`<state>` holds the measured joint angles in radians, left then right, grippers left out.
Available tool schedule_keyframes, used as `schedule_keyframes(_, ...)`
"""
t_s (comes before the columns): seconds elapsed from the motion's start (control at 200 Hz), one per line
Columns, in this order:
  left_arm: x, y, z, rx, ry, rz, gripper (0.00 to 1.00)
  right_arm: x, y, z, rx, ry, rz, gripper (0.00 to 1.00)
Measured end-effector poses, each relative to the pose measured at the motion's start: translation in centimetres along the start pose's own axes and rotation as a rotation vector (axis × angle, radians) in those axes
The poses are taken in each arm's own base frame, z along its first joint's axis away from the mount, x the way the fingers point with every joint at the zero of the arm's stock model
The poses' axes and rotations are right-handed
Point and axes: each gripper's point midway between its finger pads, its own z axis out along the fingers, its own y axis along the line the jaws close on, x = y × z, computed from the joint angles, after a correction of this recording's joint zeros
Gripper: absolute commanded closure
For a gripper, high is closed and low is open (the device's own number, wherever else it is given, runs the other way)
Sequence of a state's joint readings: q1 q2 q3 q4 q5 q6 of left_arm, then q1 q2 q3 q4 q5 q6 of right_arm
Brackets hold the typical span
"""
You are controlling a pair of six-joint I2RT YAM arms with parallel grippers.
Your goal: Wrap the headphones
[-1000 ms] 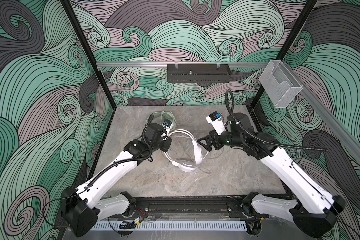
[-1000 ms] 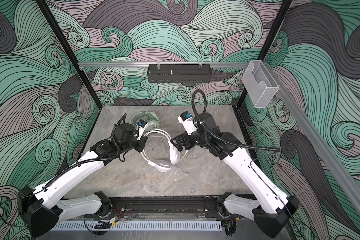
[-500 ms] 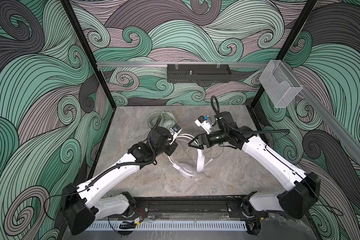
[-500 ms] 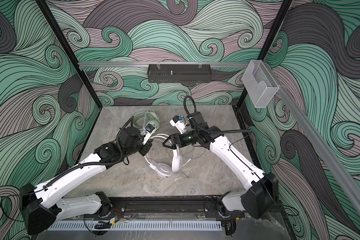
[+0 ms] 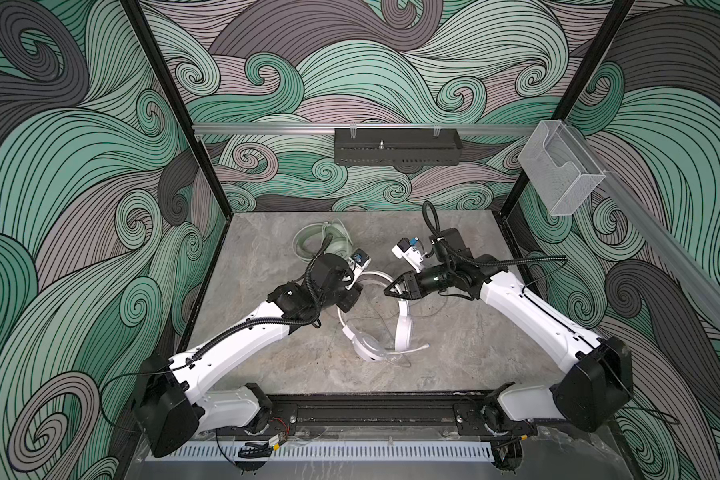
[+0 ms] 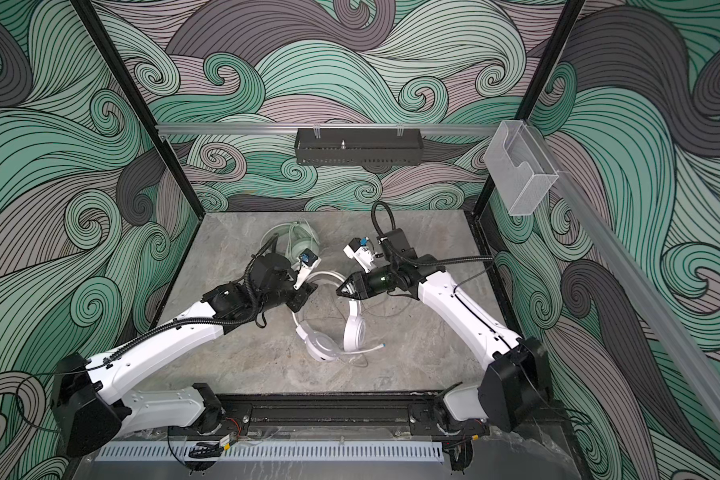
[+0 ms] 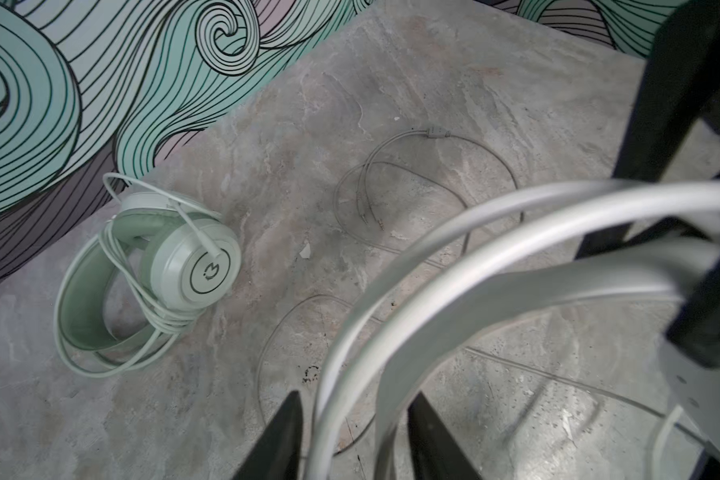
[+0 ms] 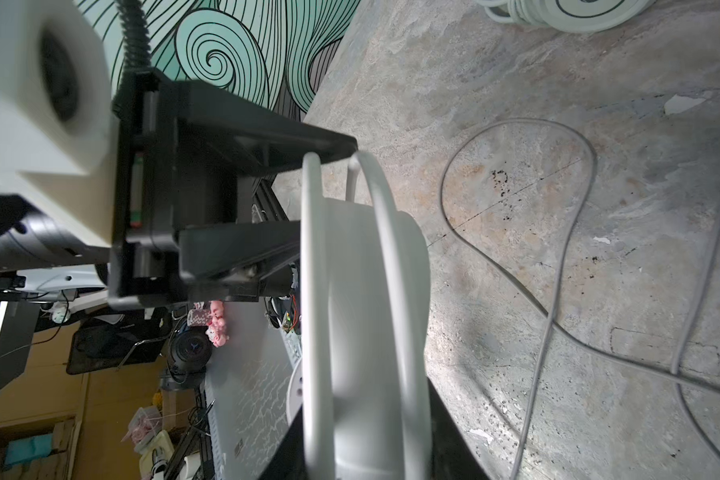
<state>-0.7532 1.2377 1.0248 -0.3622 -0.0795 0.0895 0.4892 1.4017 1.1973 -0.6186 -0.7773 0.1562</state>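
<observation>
1. The left gripper point(image 7: 355, 395) stands part open, astride the headband of the white headset point(image 5: 368, 347).
2. The right gripper point(image 5: 388, 291) is narrow, clamped on that headband.
3. The white headset's earcups hang above mid-table point(image 5: 267, 357), cable point(image 7: 491, 162) loose.
4. The mint headset point(image 7: 175, 266) lies near the back wall, its cord wound round it.

Reaches in from the near-left corner with the left arm point(image 5: 242, 338), forearm rising toward the middle, wrist bent downward. Sets the left hand point(image 5: 346, 306) well above the table, fingers point(image 7: 279, 440) spread either side of the white headset point(image 5: 403, 336) band without pinching it. Stretches the right arm point(image 5: 533, 322) in from the near-right corner, wrist about level. Clamps the right hand point(image 5: 391, 291) on the same band, pointing at the left hand, near but apart
</observation>
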Motion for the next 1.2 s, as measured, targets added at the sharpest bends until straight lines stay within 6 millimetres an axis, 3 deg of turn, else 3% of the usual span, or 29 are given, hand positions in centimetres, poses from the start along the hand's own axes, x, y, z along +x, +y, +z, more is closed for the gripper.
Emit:
schedule_keyframes(0.05,-0.4,-0.1,-0.1,0.005,-0.007,-0.021,0.11,0.0,-0.6,-0.1,0.025,-0.008,-0.003,0.84)
schedule_keyframes(0.155,-0.9,0.0,-0.4,0.008,-0.016,-0.074,0.02,-0.4,-1.7,-1.1,0.105,-0.040,-0.033,0.84)
schedule_keyframes(0.31,-0.2,0.5,-2.0,-0.018,-0.017,-0.182,0.02,-1.0,-2.6,-4.3,0.333,-0.101,-0.176,0.84)
schedule_keyframes(0.43,1.7,1.2,-4.1,-0.049,-0.033,-0.291,0.02,-2.5,-2.4,-7.4,0.578,-0.140,-0.368,0.84)
schedule_keyframes(0.54,3.2,2.0,-5.3,-0.071,-0.011,-0.408,0.02,-2.9,-2.4,-8.2,0.776,-0.111,-0.539,0.85)
schedule_keyframes(0.665,4.3,3.2,-6.0,-0.097,0.015,-0.543,0.02,-2.1,-3.5,-5.7,0.942,-0.003,-0.721,0.84)
schedule_keyframes(0.801,5.2,4.1,-6.4,-0.077,0.040,-0.702,0.03,1.0,-6.6,-1.5,1.049,0.207,-0.865,0.80)
schedule_keyframes(0.921,5.8,4.8,-6.8,-0.056,0.052,-0.812,0.03,3.1,-8.3,1.0,1.099,0.335,-0.951,0.76)
schedule_keyframes(1.091,6.6,5.0,-7.2,-0.046,0.080,-0.872,0.04,4.5,-6.9,3.4,1.110,0.360,-1.048,0.69)
schedule_keyframes(1.201,6.9,5.5,-7.4,-0.055,0.080,-0.897,0.05,6.0,-5.1,5.4,1.069,0.357,-1.089,0.58)
